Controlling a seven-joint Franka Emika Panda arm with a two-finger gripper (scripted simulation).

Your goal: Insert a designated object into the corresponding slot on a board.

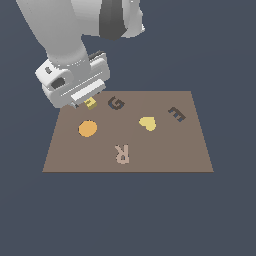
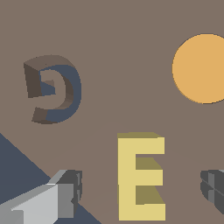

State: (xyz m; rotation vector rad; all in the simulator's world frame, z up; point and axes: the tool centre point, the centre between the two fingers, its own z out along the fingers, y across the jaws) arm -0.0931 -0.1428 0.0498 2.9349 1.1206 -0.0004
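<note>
near the board's (image 1: 165,160) ten o'clock corner, my gripper (image 2: 140,192) hangs spread wide around the yellow e (image 2: 140,175), not yet pinching. i judge grasping is next: close, lift, carry toward the e slot (image 1: 176,114) at two o'clock.

Even, soft light is falling on the board (image 1: 165,160); no cast shadows or glare are showing. Edges are looking slightly pixelated.

An orange disc (image 1: 87,128), pale heart (image 1: 147,123), G recess (image 1: 116,103) and R (image 1: 122,153).
</note>
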